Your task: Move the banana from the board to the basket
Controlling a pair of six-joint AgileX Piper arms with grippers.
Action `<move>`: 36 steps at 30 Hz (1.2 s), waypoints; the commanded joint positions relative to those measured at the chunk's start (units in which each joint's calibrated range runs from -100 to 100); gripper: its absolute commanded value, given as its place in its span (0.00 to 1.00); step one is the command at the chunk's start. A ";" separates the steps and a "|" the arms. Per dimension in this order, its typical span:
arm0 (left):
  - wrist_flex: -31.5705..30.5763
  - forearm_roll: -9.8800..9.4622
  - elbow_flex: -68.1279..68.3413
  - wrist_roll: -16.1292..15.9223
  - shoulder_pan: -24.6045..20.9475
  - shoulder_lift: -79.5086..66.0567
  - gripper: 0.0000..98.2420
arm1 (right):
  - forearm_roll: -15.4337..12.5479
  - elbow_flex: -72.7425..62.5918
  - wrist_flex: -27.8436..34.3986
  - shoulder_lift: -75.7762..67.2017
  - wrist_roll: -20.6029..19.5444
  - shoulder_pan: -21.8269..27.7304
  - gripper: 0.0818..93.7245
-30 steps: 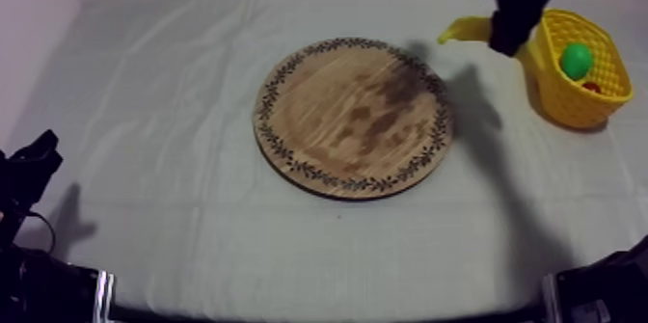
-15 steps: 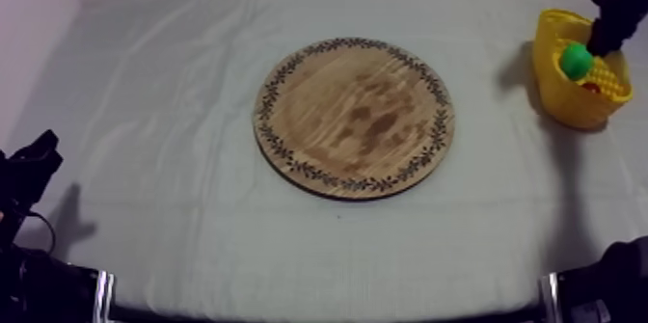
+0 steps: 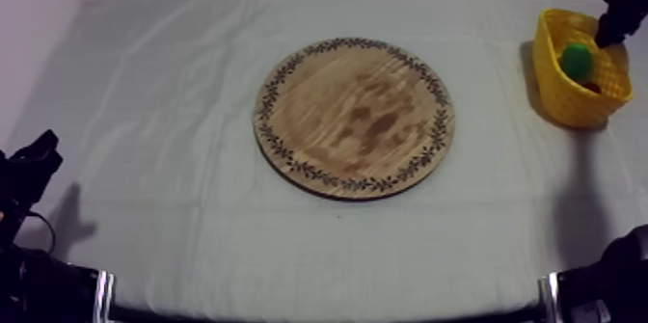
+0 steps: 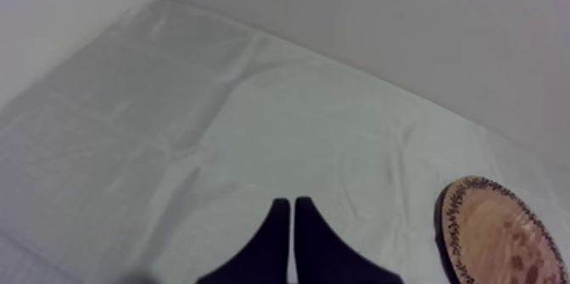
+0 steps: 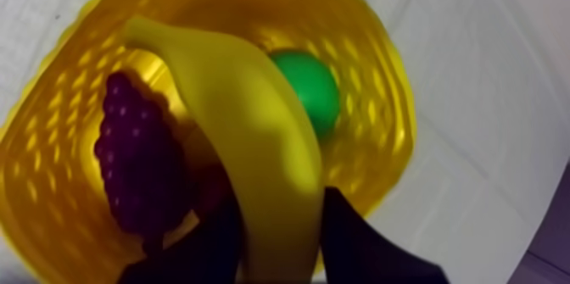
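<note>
The banana (image 5: 246,135) was gripped at its near end by the right jaws, one black finger (image 5: 356,236) pressed to each side of it, and the rest of it reached out over the open mouth of the yellow basket (image 5: 373,75). Whether it touched the fruit below could not be told. Inside the basket a bunch of grapes (image 5: 140,160) lay just beside the banana on one side and a round green toy fruit (image 5: 305,88) on the other. From above, the basket (image 3: 554,91) stood by the table's far right corner with the green fruit (image 3: 577,60) in it, and the right arm (image 3: 617,9) hung over its far rim. The wooden board (image 3: 354,118) lay bare at the middle of the table (image 3: 174,76), well apart from the basket. The left jaws were closed on nothing, fingers together as a narrow wedge over the cloth, with the board's edge (image 4: 458,219) nearby; the left arm (image 3: 29,168) sat low at the table's near left corner
</note>
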 commanded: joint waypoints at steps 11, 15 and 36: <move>-0.02 0.01 0.04 0.01 -0.02 0.03 0.00 | -0.30 0.23 -3.37 1.78 -1.41 -0.96 0.56; -0.02 0.01 0.04 0.01 -0.02 0.03 0.00 | -1.36 1.35 -4.40 0.39 -0.78 -0.38 0.65; -0.02 0.01 0.04 0.01 -0.02 0.03 0.00 | -6.30 39.81 -20.93 -36.16 -11.49 -8.92 0.01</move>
